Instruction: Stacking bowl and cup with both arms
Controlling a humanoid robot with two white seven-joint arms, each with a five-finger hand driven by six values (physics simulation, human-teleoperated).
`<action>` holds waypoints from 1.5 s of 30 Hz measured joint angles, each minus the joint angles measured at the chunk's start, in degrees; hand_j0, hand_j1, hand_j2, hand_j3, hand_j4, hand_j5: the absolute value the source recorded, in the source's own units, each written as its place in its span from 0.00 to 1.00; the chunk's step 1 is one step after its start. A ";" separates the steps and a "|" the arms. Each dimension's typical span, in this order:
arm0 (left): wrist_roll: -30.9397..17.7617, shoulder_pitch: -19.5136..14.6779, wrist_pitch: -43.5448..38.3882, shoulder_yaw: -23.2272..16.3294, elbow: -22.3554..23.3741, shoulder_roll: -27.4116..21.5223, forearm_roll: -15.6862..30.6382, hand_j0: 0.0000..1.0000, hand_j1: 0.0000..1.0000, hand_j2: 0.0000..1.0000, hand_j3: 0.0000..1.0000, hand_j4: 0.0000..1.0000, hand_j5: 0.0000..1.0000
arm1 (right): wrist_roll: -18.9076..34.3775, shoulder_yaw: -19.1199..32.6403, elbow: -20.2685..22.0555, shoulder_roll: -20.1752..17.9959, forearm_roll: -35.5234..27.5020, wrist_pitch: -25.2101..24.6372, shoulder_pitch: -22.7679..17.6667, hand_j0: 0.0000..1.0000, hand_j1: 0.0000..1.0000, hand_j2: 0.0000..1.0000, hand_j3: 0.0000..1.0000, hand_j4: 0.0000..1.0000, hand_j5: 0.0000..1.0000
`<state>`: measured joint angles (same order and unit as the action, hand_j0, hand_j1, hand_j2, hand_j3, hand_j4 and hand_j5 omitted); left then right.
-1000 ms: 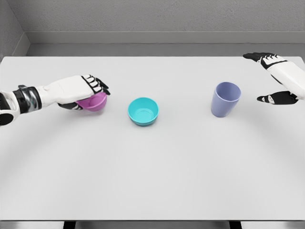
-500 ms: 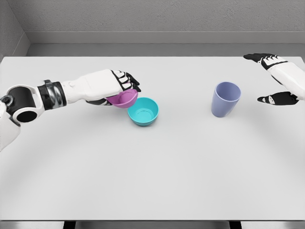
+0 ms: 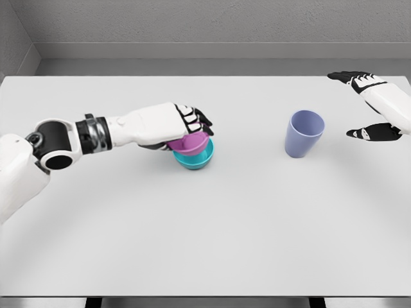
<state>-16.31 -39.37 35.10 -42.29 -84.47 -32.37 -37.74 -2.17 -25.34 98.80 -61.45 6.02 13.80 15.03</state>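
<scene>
A teal bowl (image 3: 196,158) stands on the white table (image 3: 205,218), left of the middle. My left hand (image 3: 186,131) holds a purple bowl (image 3: 189,142) right over it, seated in or just above the teal bowl, fingers curled over its rim. A lavender cup (image 3: 303,133) stands upright at the right. My right hand (image 3: 369,106) hovers to the right of the cup, open, with fingers spread and apart from the cup.
A grey wall runs behind the table's far edge. The table's front edge lies at the bottom of the view.
My left hand carried the purple bowl rightward from the table's left side and lowered it onto the teal bowl. The right hand and the cup stayed still.
</scene>
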 measured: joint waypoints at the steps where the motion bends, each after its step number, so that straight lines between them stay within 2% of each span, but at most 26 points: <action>1: -0.01 0.00 0.00 -0.16 0.12 0.17 -0.06 0.61 0.61 0.61 0.61 0.61 0.61 | 0.00 0.00 0.00 -0.01 0.00 0.00 0.00 1.00 1.00 1.00 1.00 1.00 1.00; 8: -0.10 -0.70 0.00 -1.45 1.79 0.93 -0.18 0.65 0.65 0.65 0.65 0.65 0.65 | 0.00 0.00 -0.02 -0.07 0.01 0.00 -0.09 1.00 1.00 1.00 1.00 1.00 1.00; 9: -0.10 -0.70 0.00 -1.55 1.89 0.96 -0.16 0.70 0.70 0.70 0.70 0.70 0.70 | 0.00 0.00 -0.01 -0.10 0.01 -0.01 -0.09 1.00 1.00 1.00 1.00 1.00 1.00; 12: -0.10 -0.70 0.00 -1.72 2.04 1.00 -0.11 0.95 0.95 0.95 0.95 0.95 0.95 | 0.00 0.00 0.01 -0.25 0.01 -0.01 -0.09 1.00 1.00 1.00 1.00 1.00 1.00; 14: -0.09 -0.70 -0.01 -1.80 2.08 1.01 -0.08 1.00 1.00 1.00 1.00 1.00 1.00 | 0.00 0.00 -0.01 -0.29 0.01 -0.01 -0.09 1.00 1.00 1.00 1.00 1.00 1.00; 26: -0.05 -1.05 -0.02 -1.83 2.02 0.56 0.22 1.00 1.00 1.00 1.00 1.00 1.00 | 0.00 0.00 -0.02 -0.50 0.01 0.00 -0.18 1.00 1.00 1.00 1.00 1.00 1.00; 33: 0.20 -1.05 -0.02 -0.69 2.13 -5.04 1.53 1.00 1.00 1.00 1.00 1.00 1.00 | 0.00 0.00 -0.02 -1.11 0.01 -0.01 -0.88 1.00 1.00 1.00 1.00 1.00 1.00; 38: 0.26 -0.70 -0.01 0.75 5.78 -9.62 5.41 1.00 1.00 1.00 1.00 1.00 1.00 | -0.01 0.14 -0.01 -1.77 0.04 0.11 -1.23 1.00 1.00 1.00 1.00 1.00 1.00; 45: 0.20 -0.44 -0.02 4.24 12.94 -12.10 6.55 1.00 1.00 1.00 1.00 1.00 1.00 | -0.05 0.58 0.42 -1.90 0.28 0.42 -1.23 1.00 1.00 1.00 1.00 1.00 1.00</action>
<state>-16.11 -39.81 35.08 -38.05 -71.53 -44.47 -31.19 -2.22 -24.76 99.21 -63.36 6.30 14.22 13.80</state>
